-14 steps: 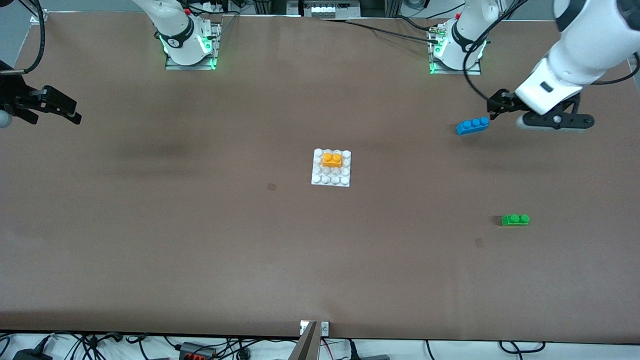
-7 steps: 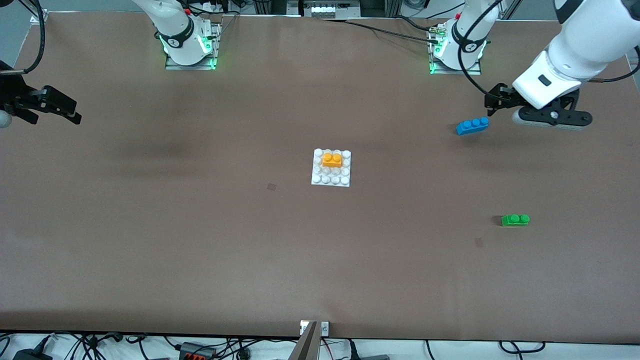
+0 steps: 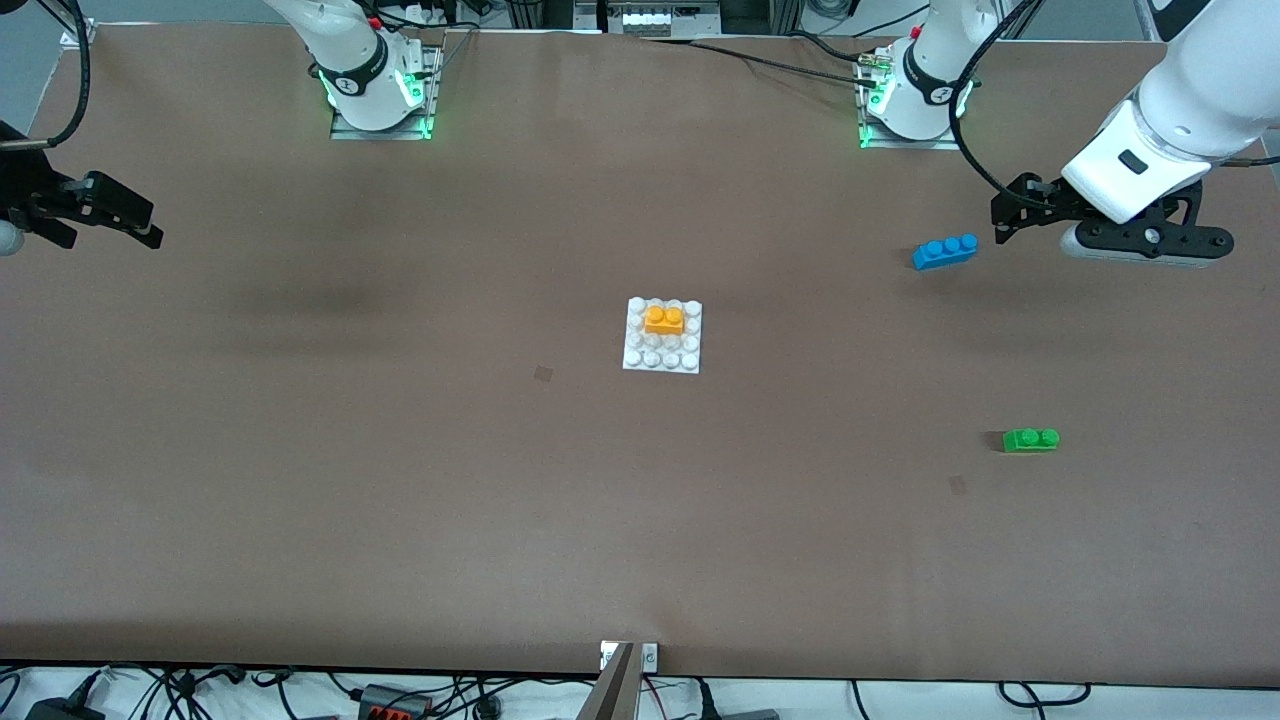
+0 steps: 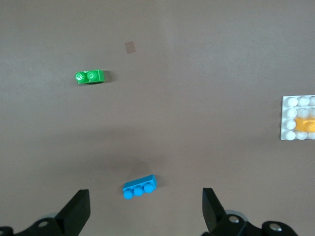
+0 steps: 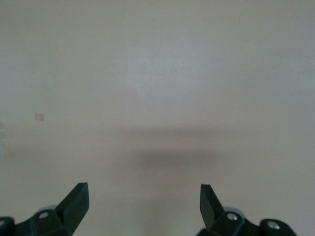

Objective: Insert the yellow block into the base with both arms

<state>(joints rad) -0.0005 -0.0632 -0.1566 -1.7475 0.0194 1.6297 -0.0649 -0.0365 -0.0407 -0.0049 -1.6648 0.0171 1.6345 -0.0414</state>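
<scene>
Both pairs of jaws stand wide apart and hold nothing. The left gripper (image 3: 1005, 212) hangs over the table (image 3: 400, 450) at the left arm's end, high above the blue brick (image 3: 945, 251), which lies flat on the table far below its fingertips; in the left wrist view that gripper (image 4: 145, 209) shows one finger (image 4: 78, 209) on each side of the picture, with the blue brick (image 4: 140, 186) lying on the table between them, touching neither. The right gripper (image 3: 135, 222) hangs over the right arm's end of the table, well apart from every brick; its own view (image 5: 143, 204) shows only bare table between its fingers (image 5: 78, 200).

The table is brown and wide, with both arms' bases along its edge farthest from the front camera. At its middle lies the base (image 3: 663, 336), flat, a white studded square. The yellow block (image 3: 664, 319) sits on the base, on the second row of studs from the edge farthest from the front camera, upright with its two studs up. It is well apart from both grippers, roughly midway between the two ends of the table. In the left wrist view the base (image 4: 290, 118) and the block (image 4: 306, 125) show at the picture's edge, well outside the fingers' span.

The green brick (image 3: 1030, 439) lies toward the left arm's end, nearer the front camera than the blue brick and well apart from it.
</scene>
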